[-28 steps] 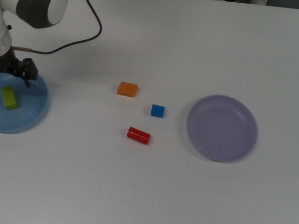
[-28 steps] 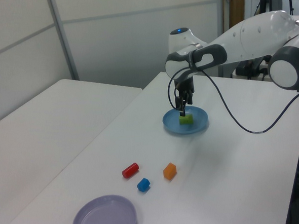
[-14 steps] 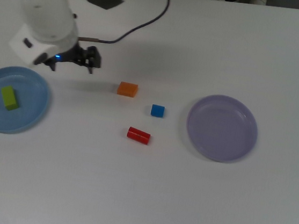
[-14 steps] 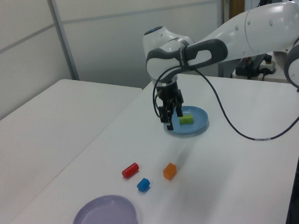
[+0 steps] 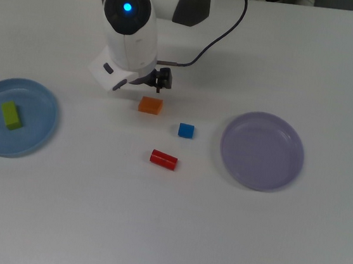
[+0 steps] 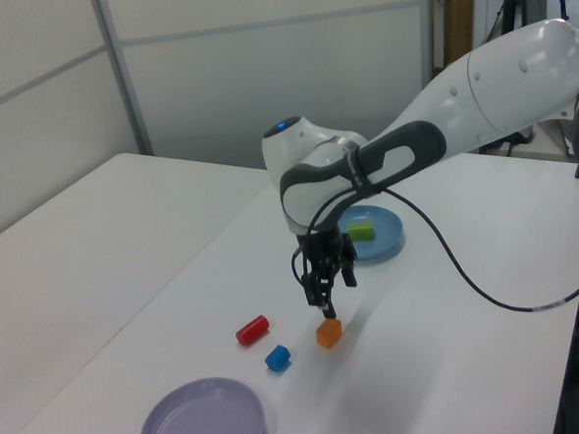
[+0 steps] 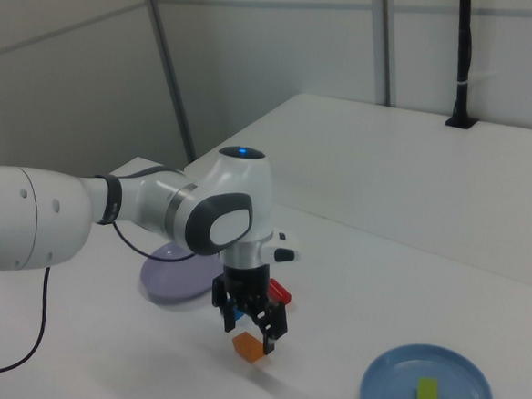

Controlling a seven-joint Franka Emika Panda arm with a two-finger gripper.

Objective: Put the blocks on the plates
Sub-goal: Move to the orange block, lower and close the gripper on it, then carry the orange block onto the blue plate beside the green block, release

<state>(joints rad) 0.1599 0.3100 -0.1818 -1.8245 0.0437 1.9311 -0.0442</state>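
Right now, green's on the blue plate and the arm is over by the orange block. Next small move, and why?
Probably lower straight down onto the orange block. The gripper hangs just above it, open and empty. The green block already lies on the light blue plate; the blue cube and red bar sit on the table, and the lavender plate is empty.

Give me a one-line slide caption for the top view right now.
Robot hand hovers by the orange block; green block sits on the blue plate, purple plate holds nothing.
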